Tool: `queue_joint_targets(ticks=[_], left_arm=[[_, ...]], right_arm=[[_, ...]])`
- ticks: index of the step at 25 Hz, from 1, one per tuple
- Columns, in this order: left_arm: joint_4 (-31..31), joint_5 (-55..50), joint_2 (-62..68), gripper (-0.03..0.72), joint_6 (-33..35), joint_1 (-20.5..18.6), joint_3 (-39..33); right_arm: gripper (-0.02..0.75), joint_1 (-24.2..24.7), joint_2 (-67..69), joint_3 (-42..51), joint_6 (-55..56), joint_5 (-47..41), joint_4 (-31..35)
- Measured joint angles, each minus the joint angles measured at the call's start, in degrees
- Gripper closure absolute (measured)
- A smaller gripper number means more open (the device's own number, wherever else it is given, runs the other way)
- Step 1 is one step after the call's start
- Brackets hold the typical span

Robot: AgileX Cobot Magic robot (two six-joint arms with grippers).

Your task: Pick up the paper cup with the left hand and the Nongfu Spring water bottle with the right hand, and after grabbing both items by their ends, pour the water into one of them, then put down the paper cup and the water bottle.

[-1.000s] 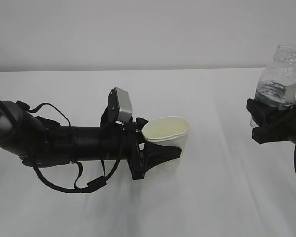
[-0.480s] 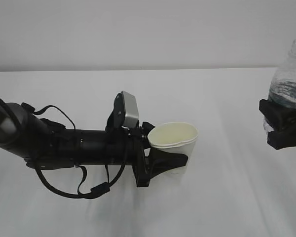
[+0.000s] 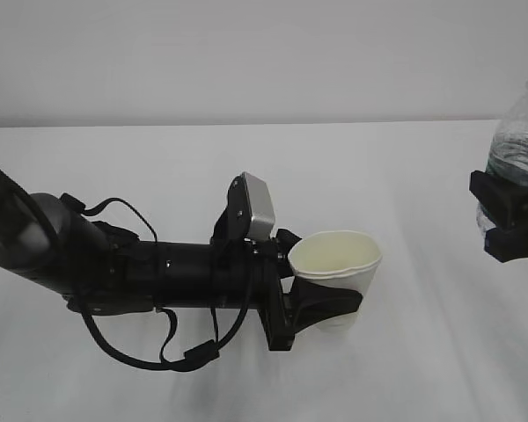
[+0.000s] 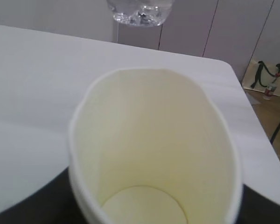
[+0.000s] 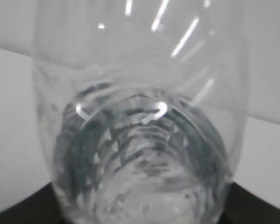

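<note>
- A plain white table fills the room's foreground, with a bare pale wall behind it.
- The left hand, a long black arm trailing looped cables, reaches low across the table from the left. Its two fingers are pinched around the lower body of the paper cup.
- The cup is upright, mouth up, near the middle of the table. The left wrist view looks at a slant into its cream inside, which appears dry and empty (its rim is squeezed slightly oval by the grip). Held this way, it seems ready to receive liquid.
- At the far right edge, the right hand is clamped on the lower part of the Nongfu Spring water bottle, well apart from the cup and higher.
- The bottle stands upright, partly cut off by the frame, with the water pooled in its base. Pouring has not begun, I judge.
</note>
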State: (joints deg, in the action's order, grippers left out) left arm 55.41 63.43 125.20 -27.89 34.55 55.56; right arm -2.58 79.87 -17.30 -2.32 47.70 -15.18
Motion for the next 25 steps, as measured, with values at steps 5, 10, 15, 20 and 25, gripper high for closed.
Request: queue_joint_targets(ticks=[5, 10, 15, 20, 25], left_arm=[[-1.1, -2.4, 0.0, 0.263, 0.0, 0.1, 0.0], [-2.5, -3.0, 0.0, 0.263, 0.0, 0.1, 0.0], [-2.9, -3.0, 0.0, 0.263, 0.0, 0.1, 0.5], [-2.1, -3.0, 0.0, 0.263, -0.1, 0.1, 2.5], [0.3, -3.1, 0.0, 0.263, -0.1, 1.3, 3.2]], right_arm=[[0.343, 0.0, 0.0, -0.3, -0.1, -2.2, 0.1], [0.343, 0.0, 0.0, -1.5, -1.5, -2.5, 0.1], [0.343, 0.0, 0.0, -2.3, -6.1, -2.6, 2.1], [0.343, 0.0, 0.0, -2.3, -9.7, -3.5, 4.3], [0.343, 0.0, 0.0, -2.3, -13.2, -3.9, 4.4]])
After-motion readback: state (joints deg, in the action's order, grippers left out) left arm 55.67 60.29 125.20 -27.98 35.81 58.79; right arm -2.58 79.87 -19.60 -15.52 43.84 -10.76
